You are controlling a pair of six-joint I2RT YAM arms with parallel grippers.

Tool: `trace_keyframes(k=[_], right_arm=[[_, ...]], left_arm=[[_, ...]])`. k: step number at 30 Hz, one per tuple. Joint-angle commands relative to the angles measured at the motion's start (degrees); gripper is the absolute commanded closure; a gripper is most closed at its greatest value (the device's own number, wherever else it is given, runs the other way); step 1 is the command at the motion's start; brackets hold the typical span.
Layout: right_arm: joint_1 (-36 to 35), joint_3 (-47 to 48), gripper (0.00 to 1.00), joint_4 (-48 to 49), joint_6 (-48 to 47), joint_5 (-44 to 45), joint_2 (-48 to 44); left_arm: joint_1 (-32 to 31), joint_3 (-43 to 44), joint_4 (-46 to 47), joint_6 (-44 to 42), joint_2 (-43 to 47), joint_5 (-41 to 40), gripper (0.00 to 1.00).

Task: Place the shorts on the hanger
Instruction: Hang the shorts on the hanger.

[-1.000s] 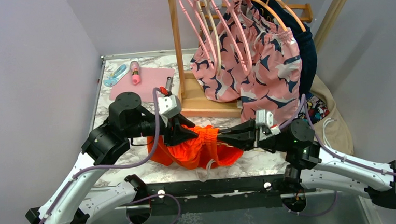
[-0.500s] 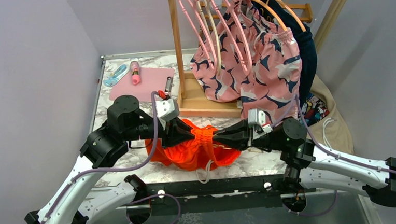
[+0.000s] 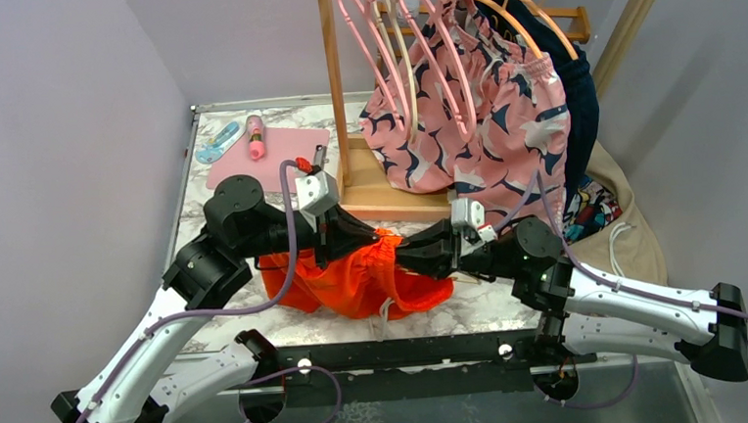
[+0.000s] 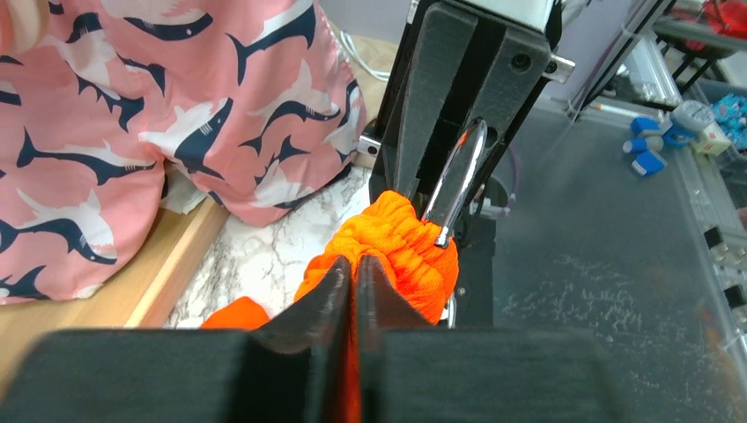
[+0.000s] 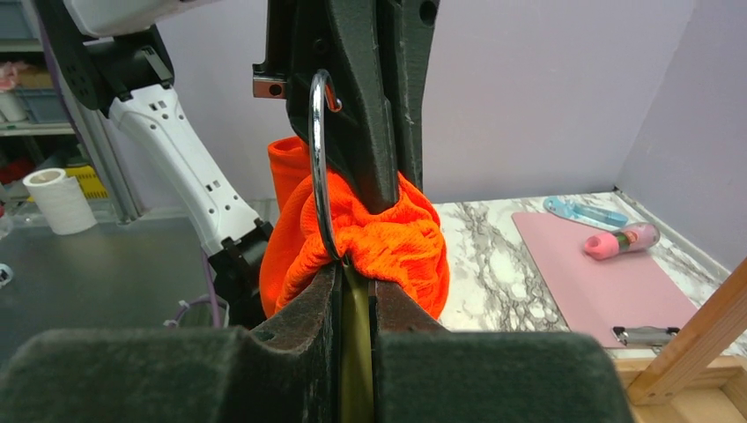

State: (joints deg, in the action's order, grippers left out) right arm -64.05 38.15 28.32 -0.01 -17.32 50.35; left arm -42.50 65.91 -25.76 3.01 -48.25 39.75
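Lilac walls [image 3: 52, 143] enclose a marble table [image 3: 286, 114] and wooden rack [image 3: 334, 96].

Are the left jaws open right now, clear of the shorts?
No, the left wrist view shows the left jaws pinched together on a fold of the orange shorts, with only fabric between them.

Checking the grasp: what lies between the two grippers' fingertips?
The bunched waistband of the bright orange-red fabric shorts and the silver metal hook of the pale-yellow hanger; both wrist views show it.

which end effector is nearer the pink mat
Left. The left end effector grips the shorts near-right of the pink mat; the right end effector, holding the hanger, sits farther right.
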Motion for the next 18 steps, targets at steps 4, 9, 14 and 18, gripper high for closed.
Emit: trace_keyframes(k=[4,9,14,18], right_arm=[[-0.5,1.3,0.99,12.3,1.9,1.1,-1.2],[-0.4,1.3,0.99,11.7,1.7,1.2,-1.1],[-0.4,1.8,0.99,10.5,1.5,1.2,-1.3],[-0.5,3.2,0.99,8.4,1.0,0.9,-1.0]], left_arm=[[-0.4,-0.8,3.0,0.4,4.6,-1.4,0.42],[-0.4,1.4,1.3,-1.2,6.8,-3.5,0.30],[-0.4,4.9,-2.2,-3.9,7.2,-4.4,0.29],[-0.4,7.4,-8.3,-8.0,4.9,-4.5,0.28]])
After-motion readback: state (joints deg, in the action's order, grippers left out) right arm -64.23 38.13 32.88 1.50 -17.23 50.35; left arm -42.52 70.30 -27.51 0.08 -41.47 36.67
